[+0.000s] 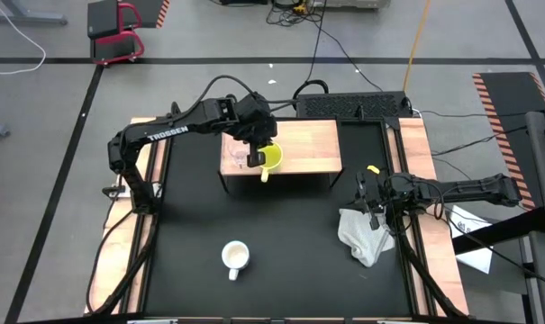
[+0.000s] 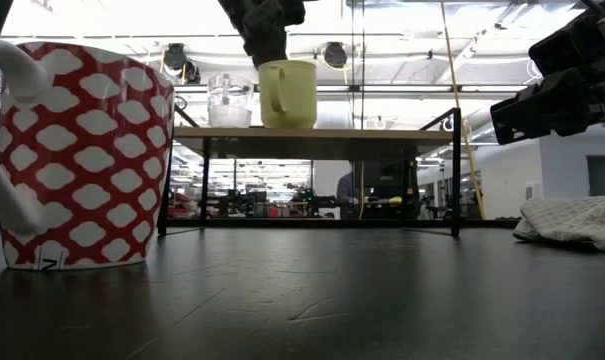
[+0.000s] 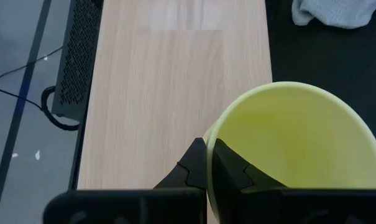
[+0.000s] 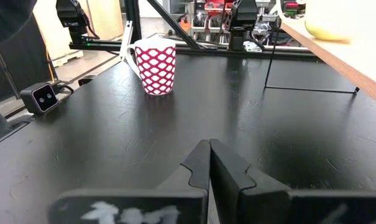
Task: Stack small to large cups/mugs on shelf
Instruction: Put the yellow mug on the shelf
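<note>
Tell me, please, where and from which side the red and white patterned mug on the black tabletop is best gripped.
Probably by the rim, from above. The patterned mug stands upright, mouth open upward, alone on the tabletop, with nothing near it. One finger inside, one outside the wall, away from the handle, as the left pincer now pinches the yellow mug.

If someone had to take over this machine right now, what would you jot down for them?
Left gripper: shut on the rim of the yellow mug, which sits on the shelf beside the glass cup.
Right gripper: shut, empty, over the table near the white cloth.
Done: glass cup and yellow mug are on the shelf.
Left: release the yellow mug, then bring up the red-and-white mug, alone on the table's near side.
</note>
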### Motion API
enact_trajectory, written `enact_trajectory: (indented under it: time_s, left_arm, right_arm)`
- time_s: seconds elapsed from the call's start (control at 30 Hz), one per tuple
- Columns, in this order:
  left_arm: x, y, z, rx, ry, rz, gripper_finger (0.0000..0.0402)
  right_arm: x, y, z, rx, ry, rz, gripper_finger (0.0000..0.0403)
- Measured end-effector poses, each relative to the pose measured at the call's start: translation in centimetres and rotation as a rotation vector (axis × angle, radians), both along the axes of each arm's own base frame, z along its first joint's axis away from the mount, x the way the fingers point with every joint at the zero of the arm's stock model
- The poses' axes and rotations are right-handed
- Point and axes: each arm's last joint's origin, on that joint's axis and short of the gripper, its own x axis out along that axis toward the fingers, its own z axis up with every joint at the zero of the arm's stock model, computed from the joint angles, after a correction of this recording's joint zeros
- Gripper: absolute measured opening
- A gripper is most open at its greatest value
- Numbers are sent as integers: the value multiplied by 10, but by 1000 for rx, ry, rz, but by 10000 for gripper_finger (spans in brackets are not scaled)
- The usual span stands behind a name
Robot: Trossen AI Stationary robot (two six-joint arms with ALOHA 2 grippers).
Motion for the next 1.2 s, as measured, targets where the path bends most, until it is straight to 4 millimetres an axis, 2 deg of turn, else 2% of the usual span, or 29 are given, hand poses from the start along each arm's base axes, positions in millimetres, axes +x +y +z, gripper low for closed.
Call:
enact_trajectory:
  time_s: [0.4,0.67,1.2]
  left_arm:
    - [-5,15,0,-9,-7,46,5]
    - [-3,26,-8,-35,-1,78,5]
    - [-4,28,-10,-57,9,79,5]
  right_arm:
    - [0,0,0,1,0,0,0]
    - [0,0,0,8,2,-2,0]
    - [0,0,0,8,3,-2,0]
